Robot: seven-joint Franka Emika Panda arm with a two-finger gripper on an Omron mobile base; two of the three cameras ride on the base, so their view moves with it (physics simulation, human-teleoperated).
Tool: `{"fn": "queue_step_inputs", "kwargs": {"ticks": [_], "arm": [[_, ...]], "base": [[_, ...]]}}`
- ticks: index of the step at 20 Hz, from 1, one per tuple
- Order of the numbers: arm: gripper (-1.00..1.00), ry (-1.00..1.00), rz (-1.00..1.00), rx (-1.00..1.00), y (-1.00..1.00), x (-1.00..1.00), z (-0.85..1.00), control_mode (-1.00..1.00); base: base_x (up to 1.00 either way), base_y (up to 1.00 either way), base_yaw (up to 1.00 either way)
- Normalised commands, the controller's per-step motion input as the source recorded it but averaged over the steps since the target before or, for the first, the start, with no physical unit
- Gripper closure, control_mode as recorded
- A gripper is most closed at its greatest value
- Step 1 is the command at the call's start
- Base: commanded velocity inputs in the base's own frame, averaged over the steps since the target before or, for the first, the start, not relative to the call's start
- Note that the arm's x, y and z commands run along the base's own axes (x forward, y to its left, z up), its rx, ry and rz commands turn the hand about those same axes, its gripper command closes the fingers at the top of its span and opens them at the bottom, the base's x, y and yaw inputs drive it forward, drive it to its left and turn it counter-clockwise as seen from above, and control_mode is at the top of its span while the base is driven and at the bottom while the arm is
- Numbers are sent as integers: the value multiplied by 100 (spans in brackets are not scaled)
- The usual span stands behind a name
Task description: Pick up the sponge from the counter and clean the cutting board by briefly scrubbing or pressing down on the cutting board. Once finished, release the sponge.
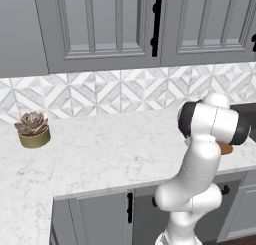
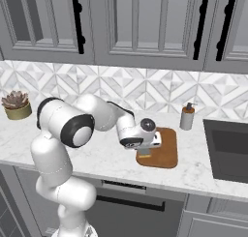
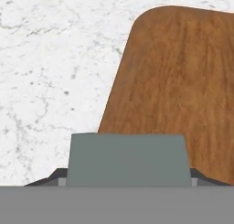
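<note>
Grey-green and flat, the sponge (image 3: 128,159) sits right at the bottom of the hand view, clamped between the jaws, whose dark tips peek out at either side of it. Beyond it lies the cutting board (image 3: 183,90), with its rounded corner reaching onto the white marble tabletop (image 3: 50,72).

From the right base view, the gripper (image 2: 145,143) hangs over the near left part of the board, close above it. Whether the sponge already touches the wood cannot be told.

By my judgement the pickup is done and the sponge has been carried to the board. What is left is the pressing or scrubbing, and then letting go of the sponge.

Around the board: a soap dispenser (image 2: 187,116) stands behind its far right corner, a dark sink (image 2: 227,149) lies to the right, and a potted succulent (image 2: 16,105) sits well apart on the left. None of these blocks the way down.
</note>
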Motion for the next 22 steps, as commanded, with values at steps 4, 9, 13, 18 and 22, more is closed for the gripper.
{"fn": "queue_step_inputs", "kwargs": {"ticks": [4, 9, 13, 18, 22], "arm": [[100, 0, 0, 0, -41, -29, -38, -100], [100, 0, 0, 0, -38, -75, -24, -100], [100, 0, 0, 0, -46, -80, -30, -100], [100, 0, 0, 0, -69, -26, -25, -100], [100, 0, 0, -5, -74, 1, -25, -100]], "base": [[0, 0, 0], [0, 0, 0], [0, 0, 0], [0, 0, 0], [0, 0, 0]]}}
